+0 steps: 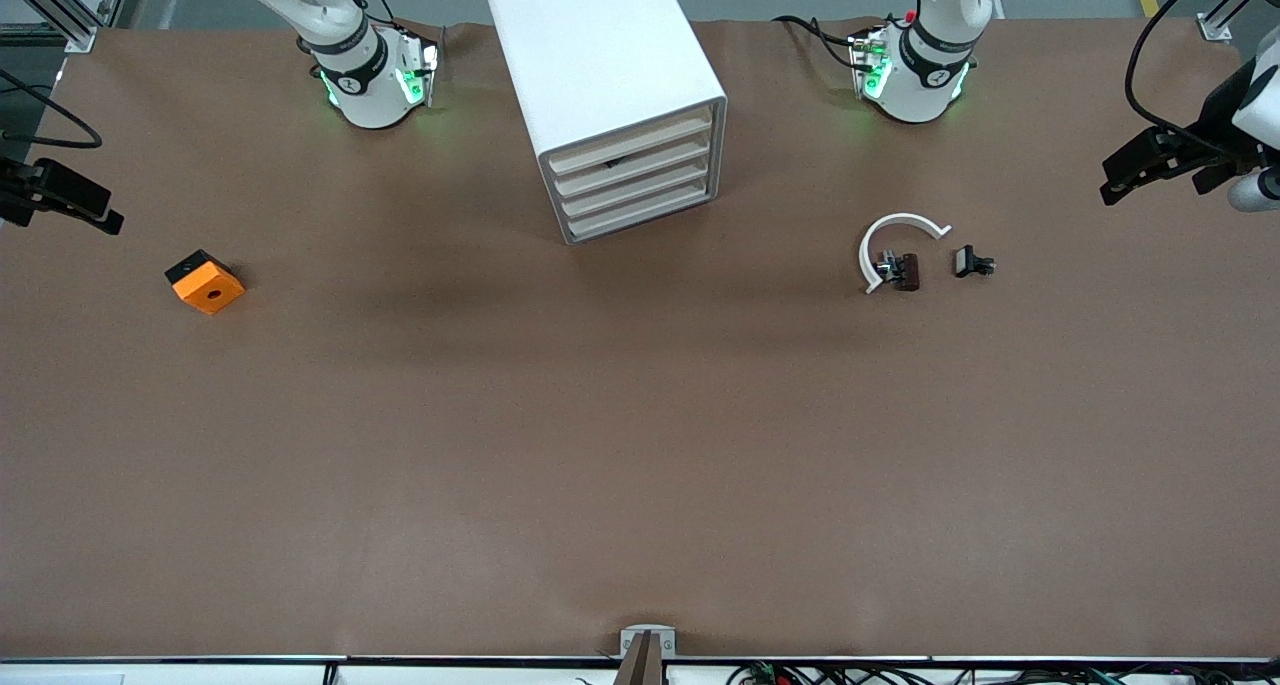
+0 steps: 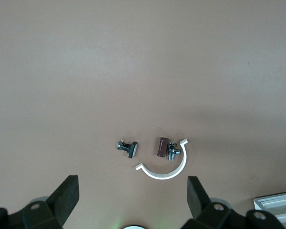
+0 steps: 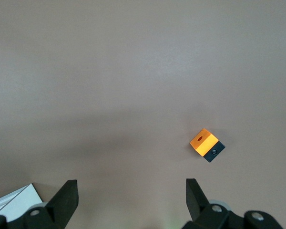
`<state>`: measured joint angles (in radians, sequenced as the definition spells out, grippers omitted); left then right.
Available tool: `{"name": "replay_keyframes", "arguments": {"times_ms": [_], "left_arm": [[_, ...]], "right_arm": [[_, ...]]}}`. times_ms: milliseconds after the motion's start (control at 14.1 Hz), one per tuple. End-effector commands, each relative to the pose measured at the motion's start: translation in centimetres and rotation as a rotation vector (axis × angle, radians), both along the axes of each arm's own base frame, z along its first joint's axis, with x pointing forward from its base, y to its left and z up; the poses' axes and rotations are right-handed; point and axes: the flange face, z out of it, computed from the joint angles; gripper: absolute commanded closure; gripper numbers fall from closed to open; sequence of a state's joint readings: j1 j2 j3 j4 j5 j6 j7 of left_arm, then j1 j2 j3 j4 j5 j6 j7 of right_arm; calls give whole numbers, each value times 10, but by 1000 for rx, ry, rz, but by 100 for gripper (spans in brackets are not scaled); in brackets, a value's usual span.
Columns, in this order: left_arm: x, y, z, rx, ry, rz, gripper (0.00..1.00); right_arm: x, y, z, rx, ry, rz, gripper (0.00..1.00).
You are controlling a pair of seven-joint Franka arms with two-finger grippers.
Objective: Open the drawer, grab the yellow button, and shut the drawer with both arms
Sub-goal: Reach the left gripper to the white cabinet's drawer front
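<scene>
The white cabinet (image 1: 610,95) stands in the middle of the table between the two arm bases. Its four pale-beige drawer fronts (image 1: 640,180) face the front camera, and all look pushed in. The button is hidden. My left gripper (image 1: 1150,175) hangs open over the left arm's end of the table. In the left wrist view this gripper (image 2: 132,193) has nothing between its fingers. My right gripper (image 1: 60,200) hangs open over the right arm's end of the table. In the right wrist view it (image 3: 131,193) is also empty.
An orange-and-black block with a hole (image 1: 204,281) (image 3: 207,145) lies toward the right arm's end. A white curved strip (image 1: 890,245) (image 2: 164,169) and two small black clips (image 1: 972,262) (image 1: 900,270) lie toward the left arm's end. Brown table surface (image 1: 640,445) fills the foreground.
</scene>
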<state>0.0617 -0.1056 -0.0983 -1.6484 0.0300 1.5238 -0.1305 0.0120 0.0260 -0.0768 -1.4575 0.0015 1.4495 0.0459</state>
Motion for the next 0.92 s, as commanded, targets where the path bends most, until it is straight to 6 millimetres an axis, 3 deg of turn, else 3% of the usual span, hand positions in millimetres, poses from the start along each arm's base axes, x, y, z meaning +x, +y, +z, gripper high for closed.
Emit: {"name": "replay_keyframes", "arguments": {"times_ms": [0, 142, 354, 851], "left_arm": [[4, -2, 2, 17, 16, -23, 0], [6, -1, 7, 15, 5, -17, 0], [27, -1, -6, 9, 25, -13, 0], [100, 1, -107, -30, 136, -7, 0]], "right_arm": [[-2, -2, 4, -15, -1, -12, 0], [-2, -2, 4, -15, -1, -10, 0], [-2, -4, 5, -15, -2, -15, 0], [-2, -4, 5, -15, -2, -15, 0]]}}
